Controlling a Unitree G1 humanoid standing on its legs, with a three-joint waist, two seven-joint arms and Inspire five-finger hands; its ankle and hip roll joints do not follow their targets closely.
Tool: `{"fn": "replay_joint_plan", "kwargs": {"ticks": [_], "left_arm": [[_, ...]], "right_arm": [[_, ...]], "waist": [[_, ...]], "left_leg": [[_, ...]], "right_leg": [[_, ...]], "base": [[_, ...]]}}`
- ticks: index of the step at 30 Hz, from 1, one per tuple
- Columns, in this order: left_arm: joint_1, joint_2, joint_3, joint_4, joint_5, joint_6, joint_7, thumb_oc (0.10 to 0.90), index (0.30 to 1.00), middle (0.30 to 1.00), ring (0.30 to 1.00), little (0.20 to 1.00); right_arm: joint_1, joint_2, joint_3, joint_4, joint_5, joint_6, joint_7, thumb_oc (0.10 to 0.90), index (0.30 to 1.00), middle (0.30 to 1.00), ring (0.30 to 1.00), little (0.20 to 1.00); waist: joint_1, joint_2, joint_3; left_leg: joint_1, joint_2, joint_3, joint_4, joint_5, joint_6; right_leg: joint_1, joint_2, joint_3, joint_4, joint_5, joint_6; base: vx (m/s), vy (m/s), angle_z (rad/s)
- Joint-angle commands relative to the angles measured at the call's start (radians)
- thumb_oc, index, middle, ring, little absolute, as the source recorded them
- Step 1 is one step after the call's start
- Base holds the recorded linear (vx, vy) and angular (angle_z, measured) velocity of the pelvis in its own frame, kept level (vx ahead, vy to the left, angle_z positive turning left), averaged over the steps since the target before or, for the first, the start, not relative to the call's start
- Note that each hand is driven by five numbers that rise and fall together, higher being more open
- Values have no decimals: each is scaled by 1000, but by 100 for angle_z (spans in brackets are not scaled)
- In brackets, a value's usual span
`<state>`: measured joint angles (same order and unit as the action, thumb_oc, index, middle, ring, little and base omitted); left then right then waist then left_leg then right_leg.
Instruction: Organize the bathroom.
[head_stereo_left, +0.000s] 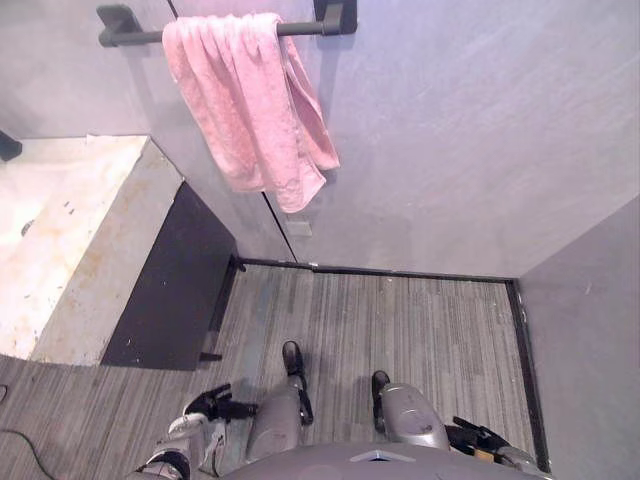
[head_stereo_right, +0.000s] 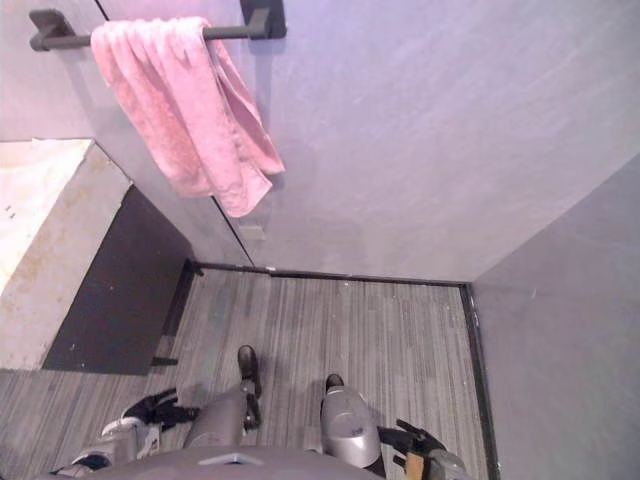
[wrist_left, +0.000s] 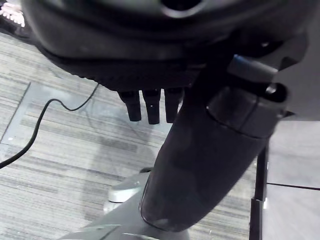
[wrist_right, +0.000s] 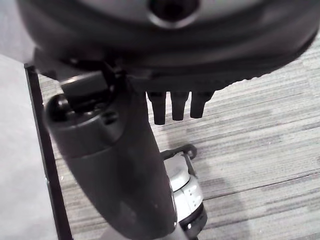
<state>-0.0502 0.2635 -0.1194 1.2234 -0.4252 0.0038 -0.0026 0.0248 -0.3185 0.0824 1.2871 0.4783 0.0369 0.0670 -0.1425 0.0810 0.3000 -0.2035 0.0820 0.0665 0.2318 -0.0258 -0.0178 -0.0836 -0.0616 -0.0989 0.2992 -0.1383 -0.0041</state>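
A pink towel (head_stereo_left: 255, 100) hangs bunched over a dark wall rail (head_stereo_left: 130, 30), also seen as the towel (head_stereo_right: 180, 110) on the rail (head_stereo_right: 60, 35) in the right eye view. My left hand (head_stereo_left: 210, 408) hangs low at my side, far below the towel, fingers (wrist_left: 150, 105) straight and holding nothing. My right hand (head_stereo_right: 415, 440) hangs low on the other side, its fingers (wrist_right: 172, 107) straight too, with nothing in it. Both hands are well apart from the towel.
A pale stone vanity counter (head_stereo_left: 90, 250) with a sink (head_stereo_left: 15, 215) stands at the left, over a dark cabinet front (head_stereo_left: 175, 290). Grey walls close the back and the right side. Striped grey floor (head_stereo_left: 400, 330) lies between them.
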Motion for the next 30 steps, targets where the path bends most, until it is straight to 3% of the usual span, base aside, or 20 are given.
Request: {"fn": "replay_joint_plan", "kwargs": {"ticks": [1, 8, 12, 13, 14, 16, 17, 18, 20, 25, 30], "left_arm": [[-15, 62, 57, -41, -2, -51, 52, 800, 900, 900, 900, 900], [13, 65, 104, -26, -38, -81, 120, 800, 900, 900, 900, 900], [43, 69, 179, -69, -139, -148, 143, 800, 900, 900, 900, 900], [55, 76, 212, -112, -147, -156, 153, 800, 900, 900, 900, 900], [55, 76, 212, -112, -147, -156, 153, 800, 900, 900, 900, 900], [73, 89, 238, -159, -140, -170, 155, 800, 900, 900, 900, 900], [81, 108, 236, -232, -122, -187, 178, 800, 900, 900, 900, 900], [79, 112, 234, -248, -118, -188, 182, 800, 900, 900, 900, 900], [68, 145, 216, -319, -80, -193, 187, 800, 900, 900, 900, 900], [31, 204, 199, -416, -68, -169, 186, 800, 900, 900, 900, 900], [11, 229, 227, -508, -58, -142, 188, 800, 900, 900, 900, 900]], "right_arm": [[63, 7, 5, -51, -57, 16, 0, 800, 900, 900, 900, 900], [77, 15, 22, -68, -71, -9, -1, 800, 900, 900, 900, 900], [83, -7, -7, -82, -79, -32, -26, 800, 900, 900, 900, 900], [81, -13, -16, -90, -93, -41, -22, 800, 900, 900, 900, 900], [81, -13, -16, -90, -93, -41, -22, 800, 900, 900, 900, 900], [77, -24, -27, -105, -123, -42, -17, 800, 900, 900, 900, 900], [41, -44, -29, -115, -132, -67, -13, 800, 900, 900, 900, 900], [34, -45, -33, -119, -131, -74, -12, 800, 900, 900, 900, 900], [8, -63, -38, -143, -90, -91, 5, 800, 900, 900, 900, 900], [14, -68, -30, -218, -56, -94, -6, 800, 900, 900, 900, 900], [39, -63, -20, -353, -8, -172, -45, 800, 900, 900, 900, 900]], "waist": [[-32, -8, 16], [-22, -34, 20], [-5, -43, 5], [7, -41, 2], [7, -41, 2], [17, -36, 7], [26, -69, 14], [25, -73, 17], [15, -69, 24], [13, -58, 2], [10, -53, -28]], "left_leg": [[74, 22, 59, 6, -13, 10], [63, 10, 58, 60, -60, 14], [59, -6, 47, 87, -89, 23], [88, -7, 63, 63, -92, 41], [88, -7, 63, 63, -92, 41], [122, 0, 91, 50, -110, 58], [156, -11, 119, 36, -128, 39], [159, -14, 116, 34, -133, 35], [133, -12, 62, 65, -148, 38], [126, 6, 55, 39, -100, 30], [166, 26, 59, -17, -71, 15]], "right_leg": [[-28, -39, 41, 105, -60, 70], [-30, -67, 54, 82, -43, 88], [-9, -94, 56, 51, -24, 102], [-63, -119, 46, 165, 38, 122], [-63, -119, 46, 165, 38, 122], [-164, -129, 56, 339, 111, 135], [-194, -191, 53, 38, 219, 159], [-181, -196, 50, -31, 231, 166], [-168, -127, 118, -35, 165, 159], [-101, -103, 51, -52, 112, 137], [-56, -91, 27, -72, 93, 126]], "base": [[138, 96, -13], [104, 52, -12], [140, 99, -20], [110, 79, -14], [81, 57, -20], [113, -87, -56], [161, -236, -84], [161, -321, -77], [83, -251, -2], [73, -128, 69], [93, -45, 33]]}}
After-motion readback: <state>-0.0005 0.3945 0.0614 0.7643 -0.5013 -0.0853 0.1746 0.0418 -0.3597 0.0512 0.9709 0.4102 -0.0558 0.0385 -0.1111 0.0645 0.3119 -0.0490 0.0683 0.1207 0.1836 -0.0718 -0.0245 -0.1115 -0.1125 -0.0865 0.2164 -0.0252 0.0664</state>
